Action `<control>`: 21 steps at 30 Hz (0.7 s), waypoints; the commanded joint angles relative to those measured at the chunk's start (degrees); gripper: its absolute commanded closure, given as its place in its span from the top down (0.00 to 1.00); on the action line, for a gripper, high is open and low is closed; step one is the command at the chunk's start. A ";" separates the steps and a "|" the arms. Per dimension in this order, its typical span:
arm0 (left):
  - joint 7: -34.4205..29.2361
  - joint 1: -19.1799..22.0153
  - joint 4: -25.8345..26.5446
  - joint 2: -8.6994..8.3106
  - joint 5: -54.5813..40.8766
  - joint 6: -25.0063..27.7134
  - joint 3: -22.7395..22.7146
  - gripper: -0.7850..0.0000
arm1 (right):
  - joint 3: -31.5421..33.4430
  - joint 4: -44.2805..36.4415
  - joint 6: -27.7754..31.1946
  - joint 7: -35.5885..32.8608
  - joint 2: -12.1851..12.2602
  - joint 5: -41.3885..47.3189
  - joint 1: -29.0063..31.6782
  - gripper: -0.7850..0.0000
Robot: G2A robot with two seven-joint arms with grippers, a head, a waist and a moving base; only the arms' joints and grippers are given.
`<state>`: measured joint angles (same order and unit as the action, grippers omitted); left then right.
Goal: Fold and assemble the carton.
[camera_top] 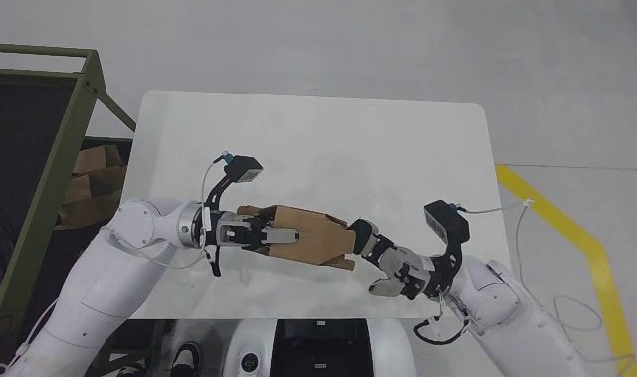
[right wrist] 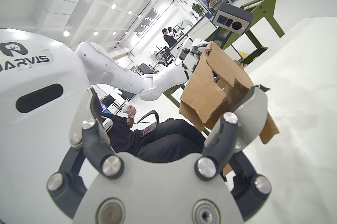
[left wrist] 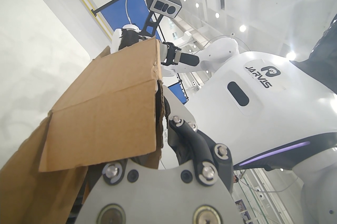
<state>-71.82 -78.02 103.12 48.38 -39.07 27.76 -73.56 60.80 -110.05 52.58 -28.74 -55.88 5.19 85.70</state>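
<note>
A brown carton [camera_top: 311, 235] is partly flattened in the air above the front part of the white table [camera_top: 318, 138], held between both arms. My left gripper [camera_top: 277, 235] is shut on its left end; in the left wrist view the carton [left wrist: 105, 109] covers one finger and a dark finger [left wrist: 184, 130] lies along its torn edge. At the carton's right end my right gripper [camera_top: 371, 260] is open, jaws spread wide. In the right wrist view one grey finger [right wrist: 250, 109] touches a flap of the carton [right wrist: 210, 88], while the other finger [right wrist: 94, 104] is well apart.
A green metal rack [camera_top: 60, 128] stands left of the table, with loose cardboard pieces [camera_top: 90, 183] beside it. A yellow floor line [camera_top: 557, 218] runs at the right. The far half of the table is bare.
</note>
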 commanded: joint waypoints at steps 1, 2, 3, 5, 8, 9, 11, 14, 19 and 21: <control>0.25 0.06 -0.14 0.08 0.22 -0.14 0.02 0.00 | -0.39 -0.40 1.57 -1.04 0.06 1.32 -0.12 1.00; 0.34 0.11 -0.25 0.12 0.34 -0.24 0.07 0.00 | -0.52 -0.54 2.16 -1.55 0.10 1.91 -0.18 1.00; 0.45 0.17 -0.37 0.16 0.50 -0.35 0.12 0.00 | -0.59 -0.74 2.57 -2.06 0.15 2.36 -0.26 1.00; 0.63 0.32 -0.45 0.25 0.77 -0.43 0.21 0.00 | -0.77 -1.23 3.33 -3.04 0.25 3.15 -0.41 1.00; 0.64 0.42 -0.51 0.37 0.92 -0.61 0.37 0.00 | -0.85 -1.85 3.47 -3.91 0.34 3.63 -0.69 1.00; 0.57 0.43 -0.52 0.41 0.95 -0.67 0.48 0.00 | -0.90 -2.10 3.30 -4.05 0.34 3.52 -0.80 1.00; 0.44 0.48 -0.50 0.49 1.29 -0.79 0.72 0.00 | -1.11 -2.62 2.87 -4.23 0.28 2.95 -1.17 1.00; 0.48 0.60 -0.53 0.62 1.87 -0.82 1.01 0.00 | -1.73 -3.41 2.43 -4.18 0.05 1.73 -2.03 1.00; 0.24 0.72 -0.63 0.78 2.26 -0.89 1.20 0.00 | -3.04 -4.60 1.21 -3.00 -0.55 -1.21 -3.57 1.00; 0.24 0.71 -0.69 0.81 2.55 -1.00 1.16 0.00 | -3.51 -5.05 0.79 -2.57 -0.76 -2.13 -4.06 1.00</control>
<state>-71.61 -77.28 102.46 49.18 -36.66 26.84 -72.37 57.50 -114.90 53.55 -31.50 -56.55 3.47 81.87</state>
